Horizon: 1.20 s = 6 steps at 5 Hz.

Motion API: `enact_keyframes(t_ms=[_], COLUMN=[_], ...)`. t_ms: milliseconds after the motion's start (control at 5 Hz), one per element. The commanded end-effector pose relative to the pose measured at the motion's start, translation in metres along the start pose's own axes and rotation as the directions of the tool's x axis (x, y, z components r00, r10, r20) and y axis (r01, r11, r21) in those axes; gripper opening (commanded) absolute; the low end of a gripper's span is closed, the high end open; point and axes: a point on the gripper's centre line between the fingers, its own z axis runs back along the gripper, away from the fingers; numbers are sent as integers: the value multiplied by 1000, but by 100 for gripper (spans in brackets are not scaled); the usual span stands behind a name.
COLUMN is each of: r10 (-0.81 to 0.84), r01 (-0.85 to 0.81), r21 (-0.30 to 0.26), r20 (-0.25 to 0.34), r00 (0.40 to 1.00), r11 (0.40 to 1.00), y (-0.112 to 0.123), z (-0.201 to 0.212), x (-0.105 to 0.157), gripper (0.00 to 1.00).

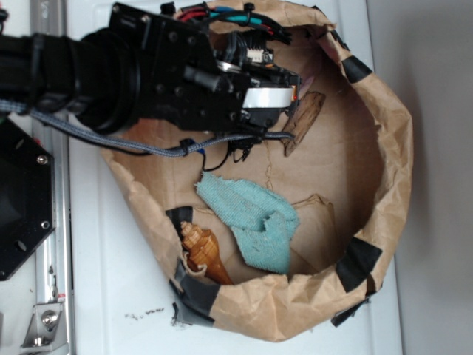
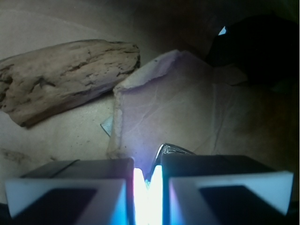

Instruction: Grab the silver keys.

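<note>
1. The gripper (image 2: 148,187), jaws nearly pressed together, pinches a sliver of the silver keys (image 2: 169,151) near the paper bag's (image 1: 384,133) far rim, beside the wood chip (image 2: 65,77).
2. Judged step: securing the grasp; next, a straight lift.

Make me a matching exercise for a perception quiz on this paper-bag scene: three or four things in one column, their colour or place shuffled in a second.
Things:
1. cloth
2. seashell
3. wood chip
4. tape patch

Descriptions:
A. black, stuck on the bag rim
B. teal, crumpled in the middle of the bag floor
C. brown and rough, beside the gripper
D. golden spiral against the lower-left wall of the paper bag

Pairs: 1-B, 2-D, 3-C, 4-A
</note>
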Motion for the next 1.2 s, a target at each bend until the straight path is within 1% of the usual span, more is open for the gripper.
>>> enact_keyframes(t_ms=[0, 200, 400, 600, 800, 1000], r10=[45, 51, 83, 73, 90, 124], r01=[-43, -46, -73, -53, -72, -117], r21=[-81, -238, -338, -351, -335, -421], r20=[26, 14, 15, 45, 38, -10], r00=[999, 999, 996, 996, 995, 992], r11=[996, 970, 938, 935, 939, 900], y=[1, -13, -25, -36, -37, -29], z=[55, 109, 138, 142, 134, 133], x=[6, 10, 24, 33, 39, 44], gripper=[0, 0, 0, 0, 0, 0])
